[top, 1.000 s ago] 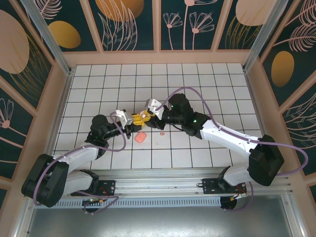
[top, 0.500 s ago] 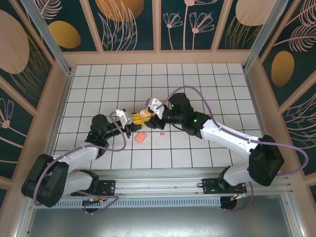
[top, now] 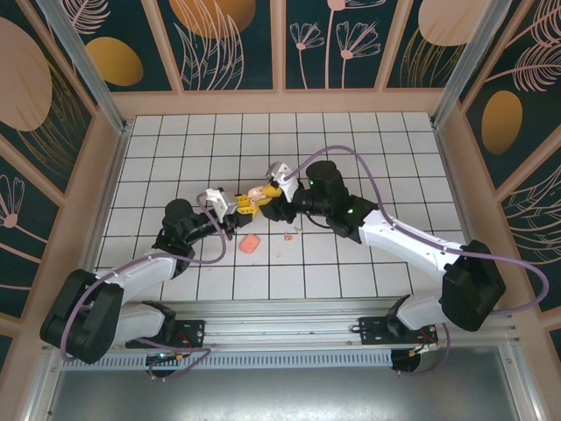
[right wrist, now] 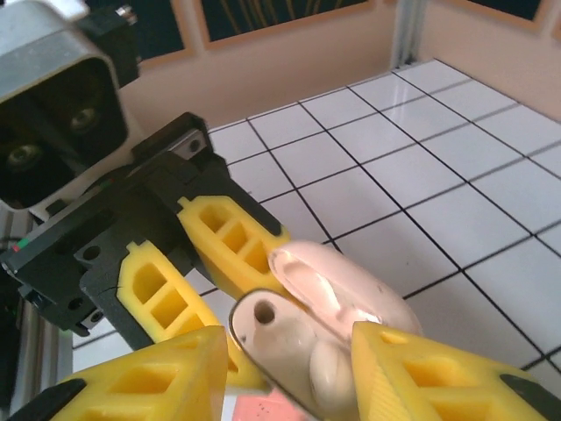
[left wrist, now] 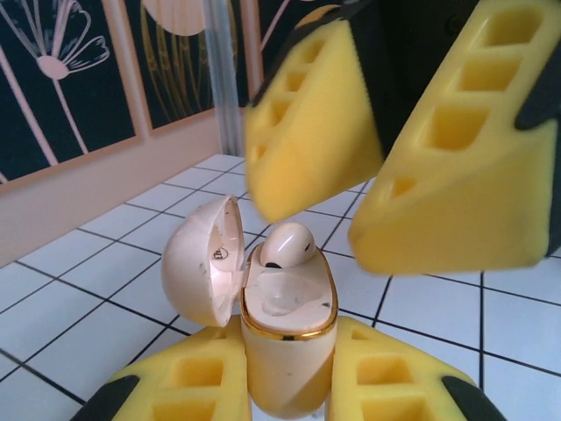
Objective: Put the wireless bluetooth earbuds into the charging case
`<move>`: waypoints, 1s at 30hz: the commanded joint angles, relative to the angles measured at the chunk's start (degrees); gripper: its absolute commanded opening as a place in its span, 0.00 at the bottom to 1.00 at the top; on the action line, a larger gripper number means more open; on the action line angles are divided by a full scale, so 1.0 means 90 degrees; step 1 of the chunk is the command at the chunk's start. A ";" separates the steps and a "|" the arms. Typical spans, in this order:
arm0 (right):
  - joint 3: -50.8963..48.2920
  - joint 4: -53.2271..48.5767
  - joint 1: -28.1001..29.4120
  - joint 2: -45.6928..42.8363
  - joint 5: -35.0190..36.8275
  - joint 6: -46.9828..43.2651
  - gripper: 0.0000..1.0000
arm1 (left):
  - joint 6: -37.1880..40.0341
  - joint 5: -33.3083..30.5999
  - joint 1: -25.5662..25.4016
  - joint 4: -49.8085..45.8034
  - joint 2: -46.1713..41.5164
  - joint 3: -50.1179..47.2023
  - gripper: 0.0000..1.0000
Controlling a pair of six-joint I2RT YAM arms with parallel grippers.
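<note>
My left gripper [left wrist: 285, 373] is shut on the pale pink charging case [left wrist: 287, 324], held upright with its lid [left wrist: 202, 259] swung open to the left. One earbud [left wrist: 287, 246] sits in the case's far slot; the near slot is hollow. My right gripper [right wrist: 289, 377] hovers open just over the case [right wrist: 280, 338], its yellow fingers [left wrist: 311, 114] either side of the earbud [right wrist: 329, 373] without touching it. From above, both grippers meet at the case [top: 253, 194] mid-table. A second earbud [top: 288, 235] lies on the tiles under the right arm.
A salmon-pink rounded block [top: 250, 244] lies on the tiles just in front of the grippers. The white tiled floor [top: 368, 158] is walled by peach panels on three sides, with room at the back and right.
The right gripper's jaws have spread apart and left the earbud in the case. Both grippers and the case have shifted slightly toward the back of the table.
</note>
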 commanded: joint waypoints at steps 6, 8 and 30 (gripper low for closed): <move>0.0155 -0.1983 -0.0395 -0.0510 0.1183 0.2050 0.42 | -0.0425 -0.0765 -0.0015 -0.0113 0.0216 0.0139 0.08; 0.0219 -0.2629 -0.0494 -0.0343 0.1471 0.2427 0.41 | -0.0558 -0.0842 -0.0015 -0.0120 0.0217 0.0103 0.09; 0.0959 -0.3991 -0.0534 0.2509 0.2050 0.3175 0.40 | -0.0438 -0.0919 -0.0015 -0.0720 -0.0036 0.0144 0.08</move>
